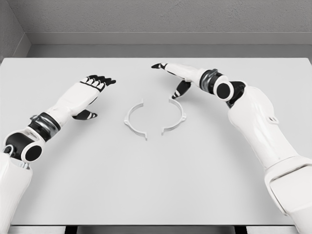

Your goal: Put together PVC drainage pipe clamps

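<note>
Two white half-ring clamp pieces, the left clamp half (132, 118) and the right clamp half (176, 117), lie apart, facing each other, mid-surface (156, 185). The left hand (93, 87) hovers spread, empty. The right hand (171, 78) hangs spread above the right piece, holding nothing. Joining seems not yet begun.

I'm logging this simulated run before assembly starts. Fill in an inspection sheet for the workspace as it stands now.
Surface: white table, flat, evenly lit.
Job's things: left clamp half and right clamp half lie at the centre, curved sides outward, open sides facing each other with a gap between; not joined.
Clutter: nothing seen.
Hands: left hand over the table left of the halves, fingers relaxed, holding nothing; right hand just behind the right clamp half, fingers extended, holding nothing.
Cables: nothing seen.
Surroundings: grey wall behind the table.
</note>
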